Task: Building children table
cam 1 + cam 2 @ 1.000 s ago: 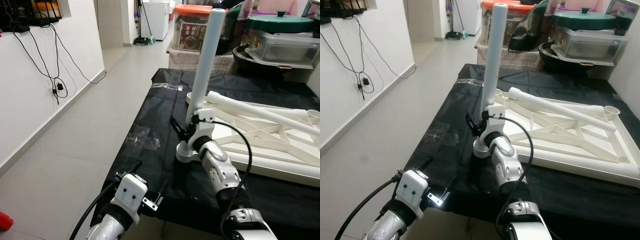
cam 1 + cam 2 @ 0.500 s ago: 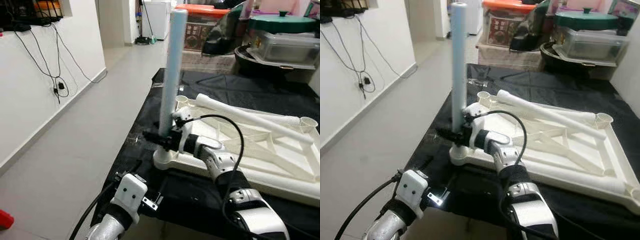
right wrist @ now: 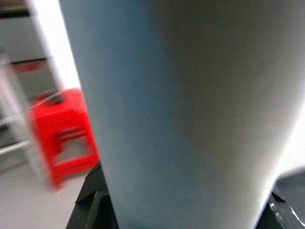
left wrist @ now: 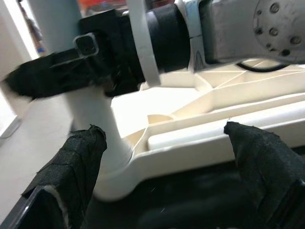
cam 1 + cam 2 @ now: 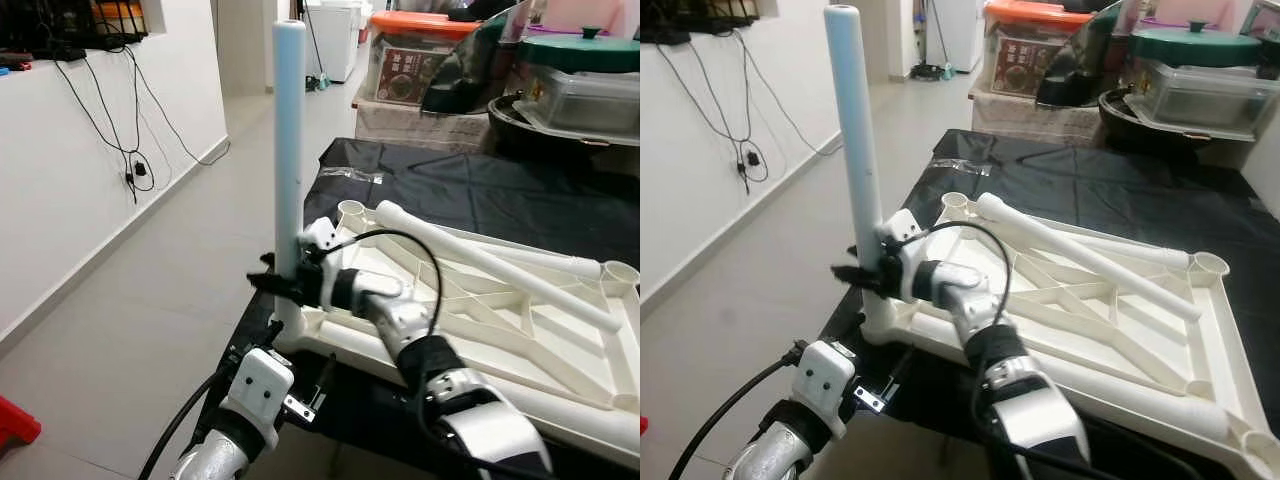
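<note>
Between the jaws: right gripper clamps upright table leg, seated in tabletop corner socket.
Left gripper: jaws open, near that corner, apart.
Tabletop: upside down on black cloth.

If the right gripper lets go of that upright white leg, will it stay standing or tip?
Probably stays: the leg stands upright in the corner socket of the upturned tabletop. It looks stiff and likely light, hollow plastic. Being tall, it may wobble if not fully seated, so the right gripper should release slowly.
</note>
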`<state>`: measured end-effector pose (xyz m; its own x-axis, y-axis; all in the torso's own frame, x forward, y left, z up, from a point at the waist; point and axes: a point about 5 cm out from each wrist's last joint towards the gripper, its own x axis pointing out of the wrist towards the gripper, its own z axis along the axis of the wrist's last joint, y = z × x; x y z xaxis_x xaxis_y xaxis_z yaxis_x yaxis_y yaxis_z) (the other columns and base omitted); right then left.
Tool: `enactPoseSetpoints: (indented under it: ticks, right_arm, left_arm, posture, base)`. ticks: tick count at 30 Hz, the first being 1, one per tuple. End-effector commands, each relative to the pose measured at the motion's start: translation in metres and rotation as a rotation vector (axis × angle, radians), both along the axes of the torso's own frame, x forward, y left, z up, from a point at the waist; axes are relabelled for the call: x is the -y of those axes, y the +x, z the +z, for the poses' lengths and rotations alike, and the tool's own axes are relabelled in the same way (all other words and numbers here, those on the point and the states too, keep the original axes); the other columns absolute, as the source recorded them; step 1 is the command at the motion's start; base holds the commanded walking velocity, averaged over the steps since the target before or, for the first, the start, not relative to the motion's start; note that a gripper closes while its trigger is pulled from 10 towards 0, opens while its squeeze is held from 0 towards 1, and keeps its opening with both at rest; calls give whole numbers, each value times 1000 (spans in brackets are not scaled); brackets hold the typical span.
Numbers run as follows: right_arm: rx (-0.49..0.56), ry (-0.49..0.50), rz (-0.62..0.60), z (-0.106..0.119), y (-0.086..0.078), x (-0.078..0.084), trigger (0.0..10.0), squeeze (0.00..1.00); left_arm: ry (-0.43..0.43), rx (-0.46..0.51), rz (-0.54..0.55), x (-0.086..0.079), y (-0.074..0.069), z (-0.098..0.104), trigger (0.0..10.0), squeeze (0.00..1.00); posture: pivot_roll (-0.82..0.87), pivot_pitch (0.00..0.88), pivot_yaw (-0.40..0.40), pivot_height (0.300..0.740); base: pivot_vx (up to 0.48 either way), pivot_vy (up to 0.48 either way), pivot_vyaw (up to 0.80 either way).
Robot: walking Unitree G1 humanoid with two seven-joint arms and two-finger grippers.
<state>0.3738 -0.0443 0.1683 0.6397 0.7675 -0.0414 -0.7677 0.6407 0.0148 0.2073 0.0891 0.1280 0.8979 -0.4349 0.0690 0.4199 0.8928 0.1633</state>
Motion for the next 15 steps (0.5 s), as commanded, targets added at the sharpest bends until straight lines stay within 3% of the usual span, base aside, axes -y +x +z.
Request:
enactPoseSetpoints:
  ticks: [1,2,3,4,5,8,9,11,15]
  right_arm:
    - [-31,-19,-132,-8,6,17,0,0]
    - [-21,-12,-274,-8,9,26,0,0]
    - [-21,-12,-274,-8,9,26,0,0]
    - [-14,-6,-456,-9,12,39,0,0]
    - [-14,-6,-456,-9,12,39,0,0]
    - [15,3,-954,-15,-3,72,0,0]
    - [10,19,-1049,-17,-12,75,0,0]
    - [3,31,-1100,-18,-17,77,0,0]
    - [-55,76,-1160,-25,-29,65,0,0]
  left_arm:
    - [10,-16,3,-1,0,-3,10000,0]
    - [10,-17,1,-1,0,-3,10000,0]
    - [10,-17,1,-1,0,-3,10000,0]
    - [11,-19,-1,-2,0,-3,10000,0]
    - [11,-19,-1,-2,0,-3,10000,0]
    - [13,-21,-6,-1,0,-4,10000,0]
    - [13,-21,-7,-1,0,-4,10000,0]
    - [13,-21,-7,-1,0,-4,10000,0]
    - [15,-21,-8,-1,0,-5,10000,0]
  posture:
    - [132,0,-55,740]
    - [129,0,-52,740]
    - [129,0,-52,740]
    - [126,0,-52,740]
    - [126,0,-52,740]
    - [123,0,-49,740]
    - [123,0,-50,740]
    - [123,0,-50,740]
    - [125,0,-50,740]
  base:
    - [0,0,0]
    - [0,0,0]
    - [0,0,0]
    - [0,0,0]
    - [0,0,0]
    - [0,0,0]
    - [0,0,0]
    - [0,0,0]
    - [0,0,0]
